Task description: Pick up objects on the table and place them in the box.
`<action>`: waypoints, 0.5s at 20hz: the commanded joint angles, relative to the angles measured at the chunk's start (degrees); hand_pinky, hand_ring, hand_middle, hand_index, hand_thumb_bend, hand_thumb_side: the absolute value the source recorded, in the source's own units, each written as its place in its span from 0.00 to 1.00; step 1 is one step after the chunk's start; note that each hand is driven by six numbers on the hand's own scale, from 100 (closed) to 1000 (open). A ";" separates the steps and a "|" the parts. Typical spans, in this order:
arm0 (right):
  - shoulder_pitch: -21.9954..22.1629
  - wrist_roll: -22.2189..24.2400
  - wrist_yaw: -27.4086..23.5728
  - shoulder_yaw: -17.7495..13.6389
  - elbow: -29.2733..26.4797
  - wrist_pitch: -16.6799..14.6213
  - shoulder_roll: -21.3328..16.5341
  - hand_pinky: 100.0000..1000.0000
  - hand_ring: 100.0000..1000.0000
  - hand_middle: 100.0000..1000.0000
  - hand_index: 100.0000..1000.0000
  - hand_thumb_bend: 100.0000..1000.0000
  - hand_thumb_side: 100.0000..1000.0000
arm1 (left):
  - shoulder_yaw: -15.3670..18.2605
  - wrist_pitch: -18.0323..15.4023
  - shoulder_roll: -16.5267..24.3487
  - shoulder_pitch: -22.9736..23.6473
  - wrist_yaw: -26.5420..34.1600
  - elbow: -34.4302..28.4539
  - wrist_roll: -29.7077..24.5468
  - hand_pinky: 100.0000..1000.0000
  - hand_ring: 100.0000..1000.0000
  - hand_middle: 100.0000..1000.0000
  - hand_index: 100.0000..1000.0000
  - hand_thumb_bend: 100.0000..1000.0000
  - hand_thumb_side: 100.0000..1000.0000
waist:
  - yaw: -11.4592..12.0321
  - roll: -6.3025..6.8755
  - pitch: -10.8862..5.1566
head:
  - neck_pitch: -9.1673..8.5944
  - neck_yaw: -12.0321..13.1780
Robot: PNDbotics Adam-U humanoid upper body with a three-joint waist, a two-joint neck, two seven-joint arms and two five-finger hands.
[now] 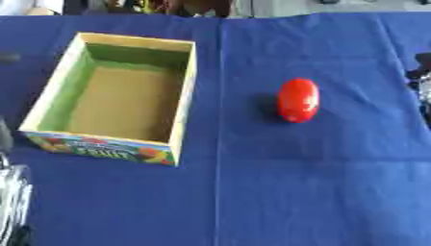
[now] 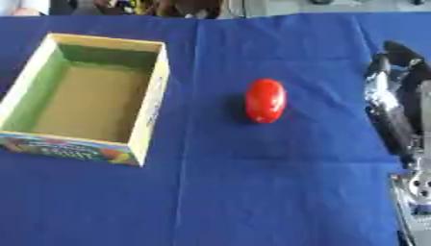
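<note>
Glossy red oval object (image 1: 298, 100) lying on blue cloth (image 1: 320, 182), right of open box (image 1: 183, 96); right hand (image 2: 394, 103) edge-cropped, fingers straight, holding nothing

Open cardboard box (image 2: 150, 103) on blue cloth (image 2: 278, 192), nothing in it. Red oval obj (image 2: 265, 100) lies right of box, well apart. Right hand (image 2: 396, 103) further right at cloth edge, fingers straight.
</note>
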 commanded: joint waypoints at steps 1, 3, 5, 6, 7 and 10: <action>-0.21 0.16 0.20 -0.26 -1.18 -0.11 -0.52 0.61 0.63 0.69 0.86 0.00 0.69 | 0.09 -0.06 0.21 -0.35 0.25 -1.06 -0.05 0.55 0.83 0.77 0.73 0.00 1.00 | 0.06 -0.07 -0.92 | -0.02 0.06; -0.20 0.13 0.20 -0.28 -1.18 -0.11 -0.52 0.61 0.63 0.69 0.86 0.00 0.69 | 0.09 -0.06 0.21 -0.34 0.26 -1.06 -0.05 0.55 0.83 0.77 0.73 0.00 1.00 | 0.08 -0.08 -0.90 | 0.08 0.26; -0.19 0.13 0.20 -0.28 -1.18 -0.10 -0.50 0.61 0.63 0.69 0.86 0.00 0.69 | 0.08 -0.06 0.19 -0.34 0.27 -1.06 -0.05 0.55 0.83 0.77 0.73 0.00 1.00 | 0.09 -0.09 -0.88 | 0.20 0.59; -0.18 0.15 0.20 -0.27 -1.18 -0.07 -0.49 0.61 0.63 0.69 0.86 0.00 0.69 | 0.07 -0.06 0.18 -0.35 0.28 -1.06 -0.06 0.55 0.83 0.77 0.73 0.00 1.00 | 0.09 -0.08 -0.86 | 0.30 0.90; -0.17 0.15 0.20 -0.27 -1.18 -0.05 -0.49 0.62 0.63 0.69 0.86 0.00 0.69 | 0.06 -0.06 0.17 -0.35 0.29 -1.06 -0.07 0.55 0.83 0.77 0.73 0.00 1.00 | 0.10 -0.07 -0.85 | 0.39 1.24; -0.19 0.17 0.28 -0.26 -1.18 0.09 -0.81 0.62 0.63 0.69 0.86 0.00 0.70 | 0.08 -0.06 0.17 -0.37 0.30 -1.06 -0.05 0.55 0.83 0.77 0.73 0.00 1.00 | 0.13 -0.06 -0.80 | 0.57 1.77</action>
